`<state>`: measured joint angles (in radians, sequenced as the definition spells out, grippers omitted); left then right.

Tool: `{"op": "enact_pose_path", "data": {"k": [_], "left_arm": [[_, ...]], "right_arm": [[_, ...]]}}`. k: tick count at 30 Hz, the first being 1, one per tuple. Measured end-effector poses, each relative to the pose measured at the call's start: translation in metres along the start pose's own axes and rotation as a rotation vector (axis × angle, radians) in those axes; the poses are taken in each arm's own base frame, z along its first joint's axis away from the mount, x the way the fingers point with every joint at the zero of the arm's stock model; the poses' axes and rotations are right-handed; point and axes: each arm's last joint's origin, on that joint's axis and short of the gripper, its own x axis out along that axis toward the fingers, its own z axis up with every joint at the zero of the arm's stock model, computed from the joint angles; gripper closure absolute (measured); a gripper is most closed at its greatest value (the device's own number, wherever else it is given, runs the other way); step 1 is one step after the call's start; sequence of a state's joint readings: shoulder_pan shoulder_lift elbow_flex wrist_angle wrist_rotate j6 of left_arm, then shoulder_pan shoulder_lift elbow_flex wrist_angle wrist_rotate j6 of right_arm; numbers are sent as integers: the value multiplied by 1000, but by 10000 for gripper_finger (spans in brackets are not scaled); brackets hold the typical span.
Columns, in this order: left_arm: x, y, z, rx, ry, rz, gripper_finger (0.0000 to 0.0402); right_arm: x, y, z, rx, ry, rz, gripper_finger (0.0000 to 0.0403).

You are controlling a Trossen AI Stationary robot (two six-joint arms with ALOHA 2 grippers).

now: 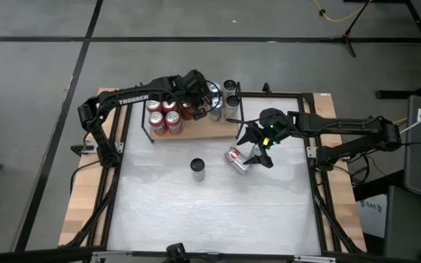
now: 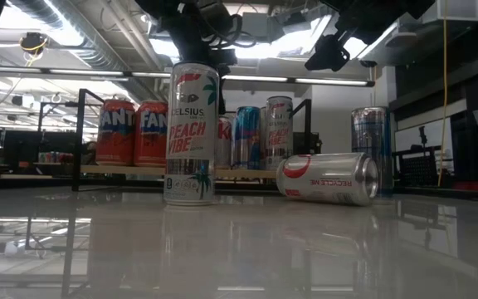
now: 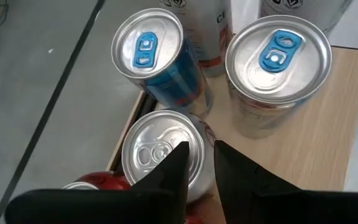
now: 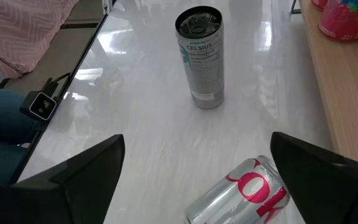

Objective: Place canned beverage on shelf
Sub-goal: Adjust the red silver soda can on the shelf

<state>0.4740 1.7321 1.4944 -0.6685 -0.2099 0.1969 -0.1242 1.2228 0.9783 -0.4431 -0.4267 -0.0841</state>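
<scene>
The right gripper (image 1: 258, 150) hangs with fingers wide apart over the can lying on its side (image 1: 236, 159) near the table's middle. I think picking it up comes next, to put it on the shelf (image 1: 218, 130) at the far edge. The left gripper (image 1: 205, 102) waits there, fingers nearly together on a can.

bright overhead strip lights, glare + reflections on glossy tabletop (image 2: 239, 241); low view backlit, can labels readable.
</scene>
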Motion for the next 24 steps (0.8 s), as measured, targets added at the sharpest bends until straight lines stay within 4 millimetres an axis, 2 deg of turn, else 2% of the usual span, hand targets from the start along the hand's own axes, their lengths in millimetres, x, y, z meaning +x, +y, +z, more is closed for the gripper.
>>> {"op": "enact_pose_path", "data": {"k": [11, 24], "left_arm": [[-3, -14, 2, 28, -21, -100, 337], [-2, -12, -4, 53, 43, -97, 337]], "right_arm": [[0, 0, 0, 0, 0, 0, 10], [0, 0, 0, 0, 0, 0, 10]]}}
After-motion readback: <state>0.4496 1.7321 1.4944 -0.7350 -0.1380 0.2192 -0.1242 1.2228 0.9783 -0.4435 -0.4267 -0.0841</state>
